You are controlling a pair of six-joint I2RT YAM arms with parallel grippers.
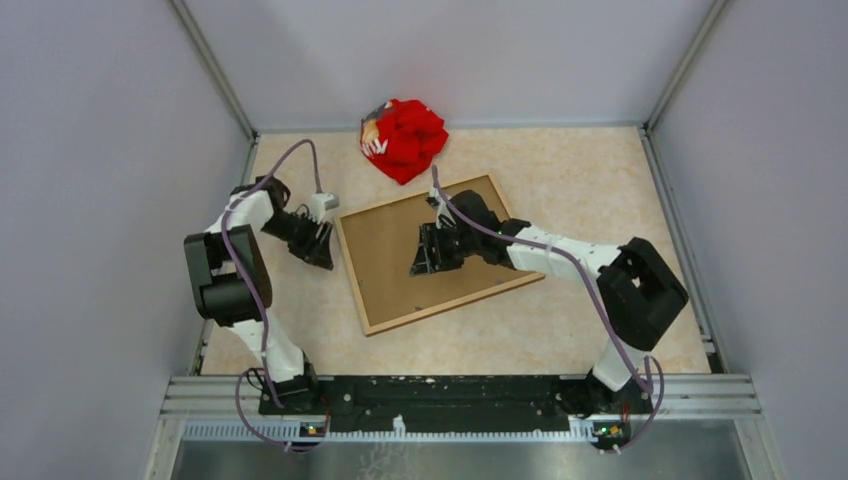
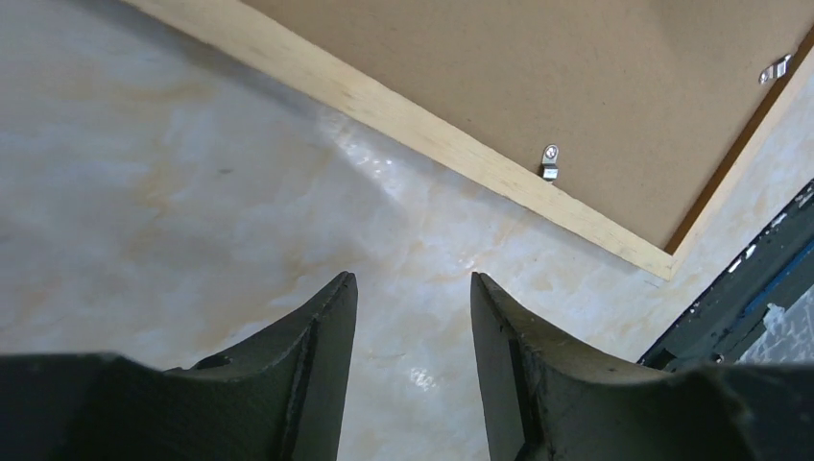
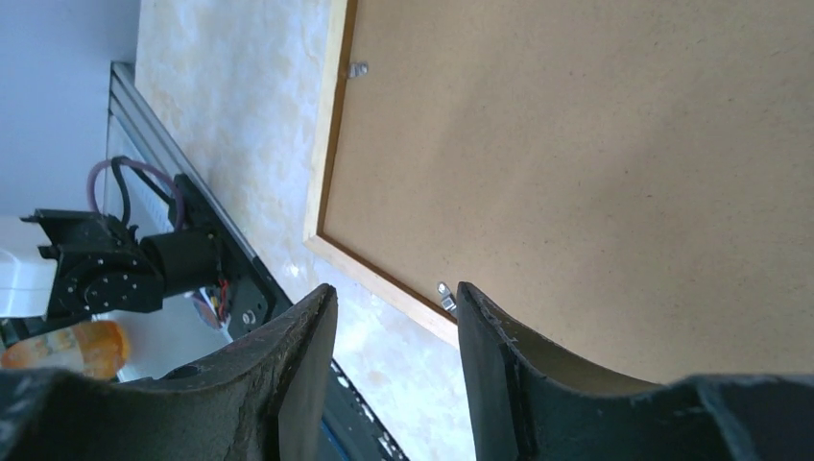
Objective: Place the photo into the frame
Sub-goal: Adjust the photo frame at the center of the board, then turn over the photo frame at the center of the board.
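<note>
- No word, label, brand or number can be read in any of the three views.
- A crumpled red cloth [image 1: 403,140] carries white marks on its left fold that may be lettering. They are too small and too creased to make out.

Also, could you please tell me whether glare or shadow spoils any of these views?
Left wrist: a bright sheen on the table beside the frame, nothing washed out. Right wrist: uneven shading across the backing board, its metal clip clear. Top external: even, soft light, no glare.
</note>
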